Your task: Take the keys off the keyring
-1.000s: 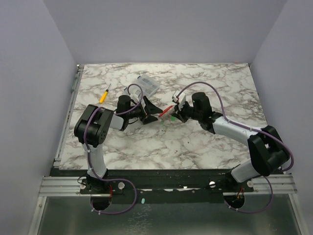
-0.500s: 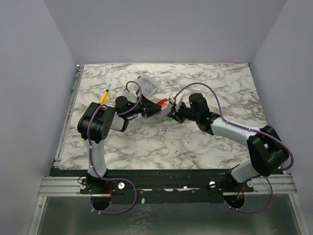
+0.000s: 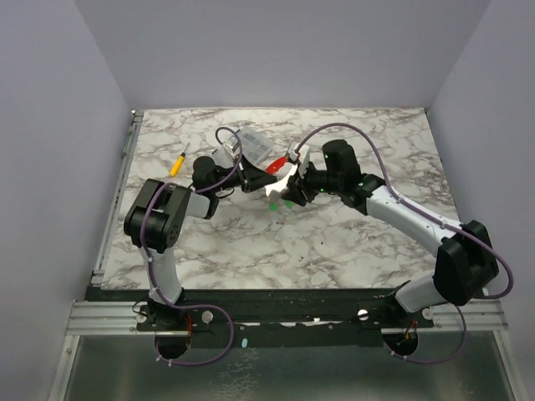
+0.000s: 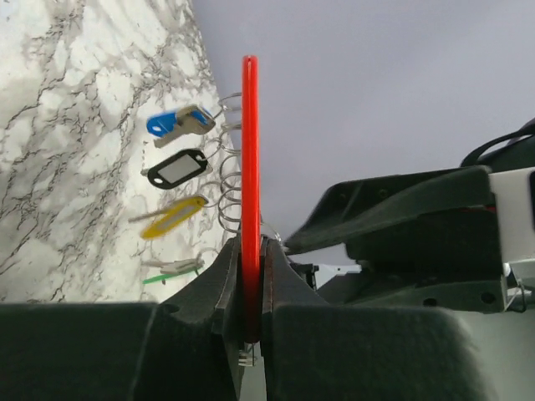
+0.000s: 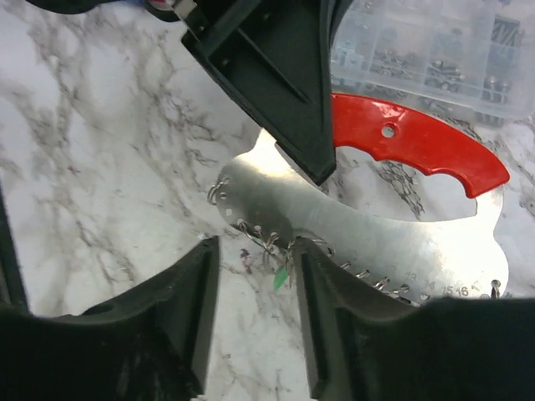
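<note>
Four plastic-tagged keys [image 4: 175, 170], L gripper [image 4: 249, 248] clamped on flat red-fobbed keyring [image 4: 249, 125]; R gripper [image 5: 255, 255] part-open, prob. empty

**A:** How is the light from above?

**B:** Even and soft. The arms throw only faint shadows on the marble table [image 3: 334, 242].

**A:** Any glare?

**B:** The keyring [image 3: 277, 189] has a metal plate that burns out white near the table's middle. It flares again in the right wrist view.

**A:** And the focus?

**B:** In the left wrist view the keys [image 4: 175, 170] are crisp. The left gripper's fingers [image 4: 213, 292] are near-black and soft, and the right gripper's fingers [image 5: 167, 326] are just as dark and blurred.
</note>
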Controlling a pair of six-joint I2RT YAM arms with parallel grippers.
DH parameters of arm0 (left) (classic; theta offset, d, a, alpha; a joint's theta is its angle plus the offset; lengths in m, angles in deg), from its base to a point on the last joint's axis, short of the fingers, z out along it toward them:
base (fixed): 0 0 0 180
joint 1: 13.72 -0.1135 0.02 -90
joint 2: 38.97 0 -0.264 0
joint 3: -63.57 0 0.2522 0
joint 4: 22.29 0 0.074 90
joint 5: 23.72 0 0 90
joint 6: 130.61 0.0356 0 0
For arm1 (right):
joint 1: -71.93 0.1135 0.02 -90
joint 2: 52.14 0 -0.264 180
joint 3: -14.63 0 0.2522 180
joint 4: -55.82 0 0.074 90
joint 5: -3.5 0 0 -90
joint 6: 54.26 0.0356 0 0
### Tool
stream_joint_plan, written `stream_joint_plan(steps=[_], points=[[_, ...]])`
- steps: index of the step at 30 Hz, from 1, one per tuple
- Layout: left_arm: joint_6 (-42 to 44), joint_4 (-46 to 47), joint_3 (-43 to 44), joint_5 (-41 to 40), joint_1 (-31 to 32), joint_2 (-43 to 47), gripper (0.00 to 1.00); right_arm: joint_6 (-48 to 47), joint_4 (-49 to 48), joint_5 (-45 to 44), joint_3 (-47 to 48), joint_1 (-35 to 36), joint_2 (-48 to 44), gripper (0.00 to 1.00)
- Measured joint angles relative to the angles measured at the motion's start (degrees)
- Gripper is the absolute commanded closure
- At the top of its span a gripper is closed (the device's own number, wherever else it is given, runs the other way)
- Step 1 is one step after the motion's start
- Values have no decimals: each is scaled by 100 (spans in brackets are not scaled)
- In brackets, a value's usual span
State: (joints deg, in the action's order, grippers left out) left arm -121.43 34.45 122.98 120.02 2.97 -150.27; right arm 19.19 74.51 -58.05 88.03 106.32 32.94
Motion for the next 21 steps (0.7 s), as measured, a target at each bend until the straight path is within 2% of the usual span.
stream_joint_plan(steps=[2,5,8,11,14,18,21], points=[[382,-433,116,50,0,221,100,26,376,162,212,-42,-157,29],[1246,-1473,343,81,7,570,100,63,896,439,472,-157,-446,20],[2221,-2680,634,37,33,942,100,136,1294,769,767,-468,-625,15],[3556,-4273,1130,-186,55,1290,100,236,1530,1056,935,-835,-774,9],[4706,-5628,1609,-487,142,1541,100,404,1639,1198,964,-1123,-942,8],[6083,-6983,1882,-798,269,2026,100,389,1888,1314,966,-1165,-1073,1],[6948,-7705,1958,-914,330,2378,100,313,1993,1480,966,-1187,-1139,0]])
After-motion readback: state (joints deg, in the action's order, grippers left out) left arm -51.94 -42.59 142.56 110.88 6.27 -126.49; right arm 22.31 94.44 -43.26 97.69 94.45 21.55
